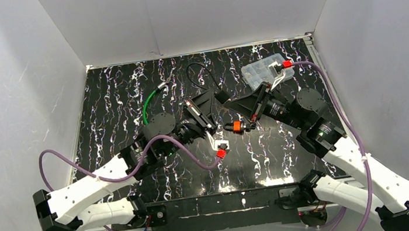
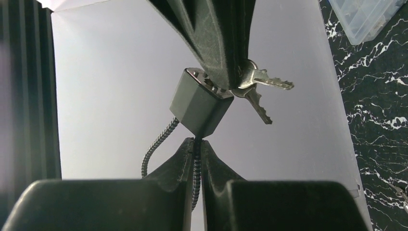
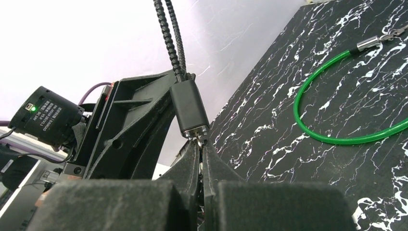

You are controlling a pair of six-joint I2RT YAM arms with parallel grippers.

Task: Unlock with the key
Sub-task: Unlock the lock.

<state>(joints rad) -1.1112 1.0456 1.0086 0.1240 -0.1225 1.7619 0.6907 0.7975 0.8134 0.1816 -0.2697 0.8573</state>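
Observation:
A small dark lock body (image 2: 199, 103) with a braided metal cable (image 2: 156, 144) hangs in the air between my two grippers. My left gripper (image 2: 198, 142) is shut on the cable just under the lock body. My right gripper (image 3: 202, 144) is shut on the key at the metal end of the lock (image 3: 191, 108); the key's blade is hidden. Its fingers (image 2: 226, 48) come down from the top of the left wrist view, with two spare keys (image 2: 262, 89) dangling beside them. From above, both grippers meet mid-table, left (image 1: 215, 99) and right (image 1: 236, 105).
A green cable loop (image 1: 150, 101) lies on the black marbled table at the back left and also shows in the right wrist view (image 3: 337, 96). A clear plastic box (image 1: 264, 70) sits at the back right. White walls enclose the table.

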